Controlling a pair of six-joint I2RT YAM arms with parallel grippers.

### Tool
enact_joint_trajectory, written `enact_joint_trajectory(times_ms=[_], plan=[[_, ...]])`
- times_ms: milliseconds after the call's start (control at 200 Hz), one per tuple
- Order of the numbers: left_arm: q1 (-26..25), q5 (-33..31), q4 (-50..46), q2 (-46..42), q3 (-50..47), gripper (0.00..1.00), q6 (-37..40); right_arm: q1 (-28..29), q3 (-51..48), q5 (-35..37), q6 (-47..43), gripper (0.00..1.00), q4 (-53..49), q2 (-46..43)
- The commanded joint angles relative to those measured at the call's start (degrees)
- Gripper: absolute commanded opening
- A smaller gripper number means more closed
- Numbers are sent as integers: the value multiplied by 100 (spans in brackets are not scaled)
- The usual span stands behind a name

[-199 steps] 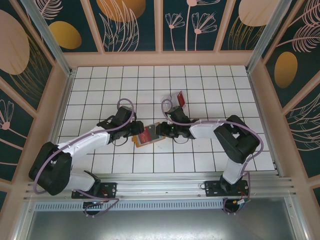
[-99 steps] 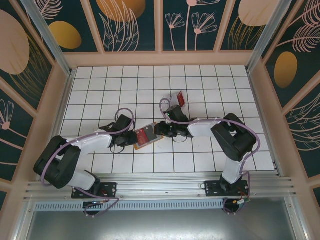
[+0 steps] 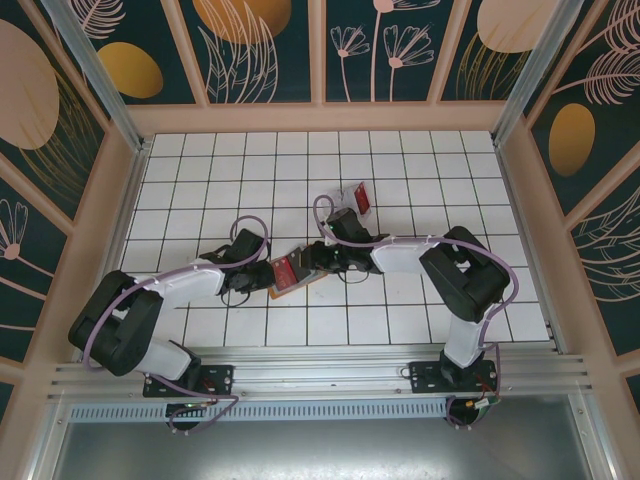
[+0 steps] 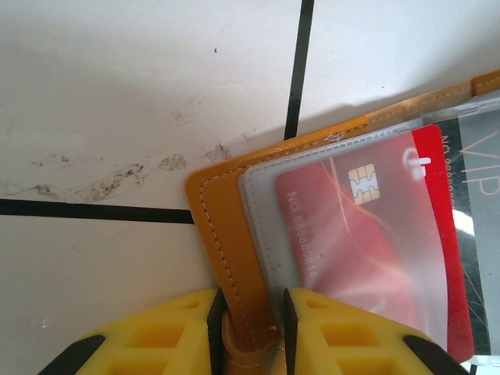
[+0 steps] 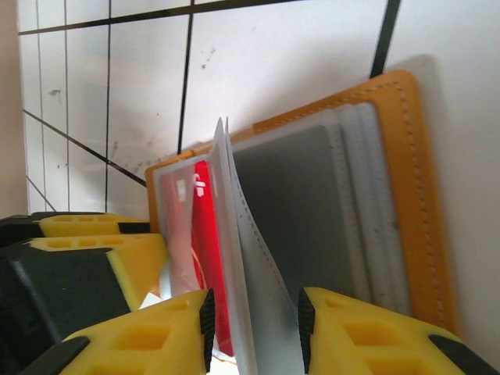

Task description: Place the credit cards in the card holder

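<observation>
The orange-tan card holder (image 3: 295, 272) lies open, with a red credit card (image 4: 367, 242) bearing a gold chip inside its frosted sleeve. The left gripper (image 4: 248, 328) narrowly pinches its stitched edge. The right gripper (image 5: 254, 328) is part open around its lifted grey leaf.

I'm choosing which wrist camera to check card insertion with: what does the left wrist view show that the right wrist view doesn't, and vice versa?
Left wrist view: the gold chip on the red card and a dark card beside it. Right wrist view: grey lining and clear sleeves standing upright between the right fingers. Both: the orange card holder, the red card, and the left fingers at the holder's edge.
</observation>
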Motion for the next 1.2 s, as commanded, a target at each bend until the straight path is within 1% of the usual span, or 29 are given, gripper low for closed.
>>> enact_joint_trajectory(times_ms=[0,230,465,621,706,931,1006,1101,1196], plan=[[-9,165,120,364,-215,29,-19,76,130,-273,109,37,247,-227],[-10,185,173,398,-199,28,-5,275,317,-531,232,37,463,-15],[-7,111,195,293,-198,29,-22,400,399,-584,296,37,525,188],[-9,-122,-51,-111,-115,34,-35,397,403,-514,256,37,433,243],[16,-275,-254,-372,-51,41,-31,402,431,-542,248,37,415,276],[203,-531,-659,-1242,15,46,-105,454,528,-564,210,37,341,354],[351,-484,-632,-1554,-62,47,-133,459,524,-643,240,38,406,364],[519,-334,-471,-1821,-231,48,-186,458,528,-1047,445,38,778,425],[613,-172,-296,-1877,-345,48,-254,574,840,-925,209,39,344,549]])
